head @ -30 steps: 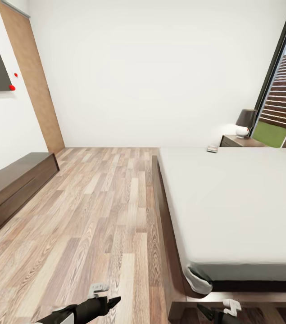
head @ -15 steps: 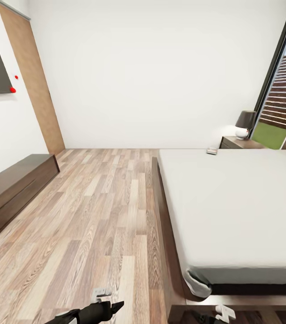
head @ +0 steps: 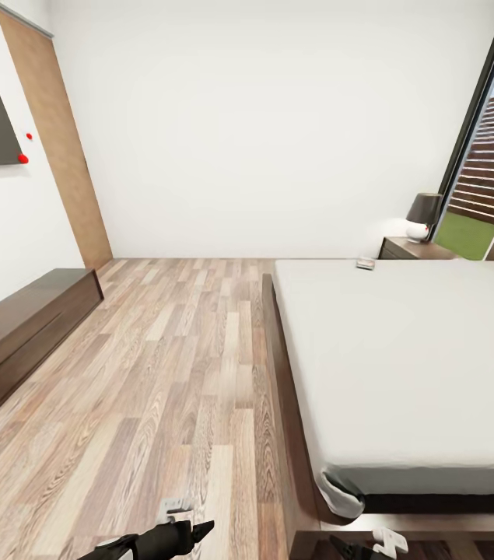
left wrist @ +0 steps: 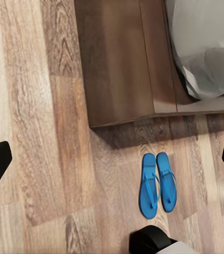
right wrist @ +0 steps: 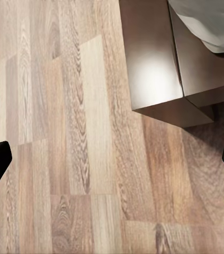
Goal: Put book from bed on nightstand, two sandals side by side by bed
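Sandals (left wrist: pixel 158 184) lie paired by the bed (head: pixel 402 358) corner. The book (head: pixel 366 263) sits at the far edge near the nightstand (head: pixel 414 247); roll up close. Left gripper (left wrist: pixel 112 159) and right gripper (right wrist: pixel 112 159) both spread, empty.

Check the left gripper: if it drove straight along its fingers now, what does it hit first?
Probably bare wood floor. The left gripper hangs open, aimed just beside the bed frame's corner; the sandals lie slightly off-centre. Depth unclear.

matt wood-plank floor (head: pixel 161 373); glossy dark wood bed frame (right wrist: pixel 154 69); smooth off-white mattress (head: pixel 410 358).
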`<state>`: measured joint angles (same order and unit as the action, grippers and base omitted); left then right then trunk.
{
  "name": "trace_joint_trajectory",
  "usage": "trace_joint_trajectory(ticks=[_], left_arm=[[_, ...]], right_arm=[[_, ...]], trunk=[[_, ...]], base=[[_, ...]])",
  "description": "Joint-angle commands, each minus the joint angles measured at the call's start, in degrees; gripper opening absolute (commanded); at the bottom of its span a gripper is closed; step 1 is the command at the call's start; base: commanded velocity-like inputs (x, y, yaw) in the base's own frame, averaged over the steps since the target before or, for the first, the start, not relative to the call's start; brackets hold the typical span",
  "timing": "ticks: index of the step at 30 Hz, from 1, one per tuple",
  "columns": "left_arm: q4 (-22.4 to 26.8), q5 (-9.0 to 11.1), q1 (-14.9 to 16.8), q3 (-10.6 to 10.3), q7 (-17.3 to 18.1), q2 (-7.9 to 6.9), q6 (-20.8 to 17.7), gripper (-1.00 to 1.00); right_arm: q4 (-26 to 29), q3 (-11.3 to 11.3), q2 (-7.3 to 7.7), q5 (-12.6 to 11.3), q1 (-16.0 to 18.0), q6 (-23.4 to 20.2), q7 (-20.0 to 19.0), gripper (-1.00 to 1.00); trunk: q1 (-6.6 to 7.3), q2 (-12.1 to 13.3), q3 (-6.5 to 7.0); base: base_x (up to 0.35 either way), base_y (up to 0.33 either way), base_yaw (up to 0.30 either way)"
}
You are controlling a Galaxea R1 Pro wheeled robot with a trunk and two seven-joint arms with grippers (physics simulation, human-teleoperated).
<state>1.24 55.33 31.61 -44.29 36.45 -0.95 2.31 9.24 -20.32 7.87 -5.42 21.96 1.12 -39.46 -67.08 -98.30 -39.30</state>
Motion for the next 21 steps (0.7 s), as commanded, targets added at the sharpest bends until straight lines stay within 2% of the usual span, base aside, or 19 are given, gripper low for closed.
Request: trace_joint_trajectory(ticks=[1,5,21], left_arm=[[0.0,0.3,0.0,-0.5,0.1,-0.01,0.2,1.0],[0.0,0.3,0.0,-0.5,0.1,-0.01,0.2,1.0],[0.0,0.3,0.0,-0.5,0.1,-0.01,0.2,1.0]], right_arm=[[-0.1,0.3,0.02,-0.6,0.0,0.1,-0.2,1.0],[-0.1,0.4,0.03,-0.6,0.0,0.1,-0.2,1.0],[0.0,0.5,0.03,-0.5,0.0,0.1,-0.2,1.0]], trunk=[[0.01,0.0,-0.05],[0.01,0.0,-0.05],[3.52,6.4,2.82]], base=[[0.0,0.0,0.0],[0.0,0.0,0.013],[0.0,0.0,0.003]])
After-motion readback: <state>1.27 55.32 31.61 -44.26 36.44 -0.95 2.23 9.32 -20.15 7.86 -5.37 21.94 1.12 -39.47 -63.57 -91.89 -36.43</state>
